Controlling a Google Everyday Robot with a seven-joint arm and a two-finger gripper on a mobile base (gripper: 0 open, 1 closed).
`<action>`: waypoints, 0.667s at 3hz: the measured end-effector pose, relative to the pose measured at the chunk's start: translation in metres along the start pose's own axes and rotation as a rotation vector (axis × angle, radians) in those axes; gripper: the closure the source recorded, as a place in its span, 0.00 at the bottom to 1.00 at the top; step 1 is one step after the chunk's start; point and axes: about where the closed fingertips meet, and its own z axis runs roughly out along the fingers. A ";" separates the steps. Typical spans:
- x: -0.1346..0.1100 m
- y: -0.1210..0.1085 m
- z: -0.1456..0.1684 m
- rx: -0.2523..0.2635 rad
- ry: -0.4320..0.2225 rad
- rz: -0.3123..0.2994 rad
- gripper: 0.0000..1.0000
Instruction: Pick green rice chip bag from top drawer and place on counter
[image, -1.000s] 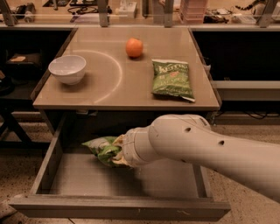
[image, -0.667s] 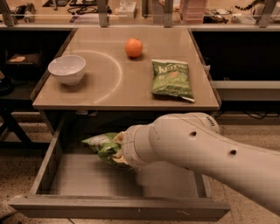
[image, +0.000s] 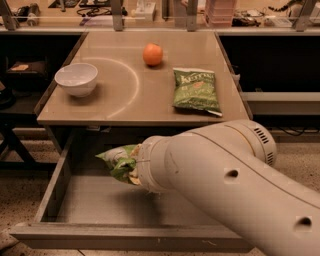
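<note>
The light lime-green rice chip bag hangs crumpled above the floor of the open grey top drawer, just below the counter's front edge. My gripper reaches in from the right and is shut on the bag's right end; the thick white arm hides most of it. The beige counter lies above and behind the drawer.
On the counter stand a white bowl at the left, an orange at the back middle, and a flatter dark green bag with white lettering at the right. The drawer's front panel is near the bottom edge.
The bag and my gripper have risen a little, towards the counter's front edge. The arm has shifted up with them.
</note>
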 end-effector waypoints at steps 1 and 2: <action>-0.009 -0.010 -0.027 0.045 0.065 -0.016 1.00; -0.018 -0.022 -0.049 0.086 0.119 -0.038 1.00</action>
